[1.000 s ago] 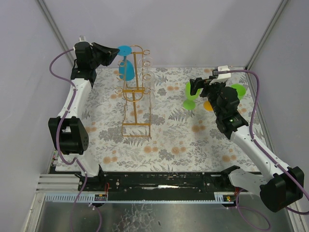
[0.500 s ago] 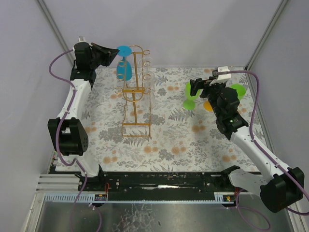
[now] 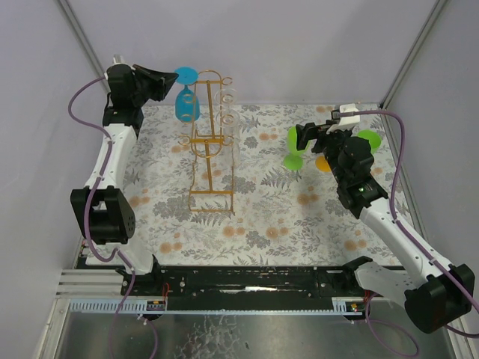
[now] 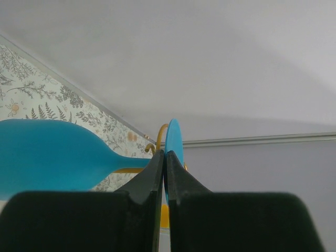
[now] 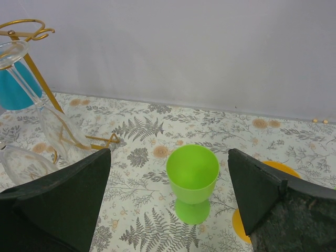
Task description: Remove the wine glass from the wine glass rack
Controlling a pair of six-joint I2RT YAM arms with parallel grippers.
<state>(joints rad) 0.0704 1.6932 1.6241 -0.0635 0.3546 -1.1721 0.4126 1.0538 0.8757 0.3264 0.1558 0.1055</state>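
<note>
A blue wine glass point(image 3: 185, 103) hangs upside down at the far left end of the gold wire wine glass rack point(image 3: 209, 142), its round foot point(image 3: 187, 75) just left of the top loops. My left gripper point(image 3: 171, 84) is shut on the glass at the rim of its foot. In the left wrist view the fingertips point(image 4: 157, 163) pinch together on the foot disc point(image 4: 174, 139), the bowl point(image 4: 47, 155) lies to the left, and gold rack wire point(image 4: 160, 137) shows behind. I cannot tell whether glass and rack touch. My right gripper point(image 3: 303, 134) is open above a green glass point(image 5: 192, 173).
Clear glasses point(image 5: 52, 123) hang from the rack's far end. The green glass point(image 3: 294, 146) stands upright on the floral cloth, with an orange disc point(image 3: 323, 163) and another green piece point(image 3: 368, 137) behind my right arm. Grey walls close the back and sides.
My left gripper has finished closing on the blue glass and has carried it a little to the left, away from the rack's rail. The right arm has stayed put.
</note>
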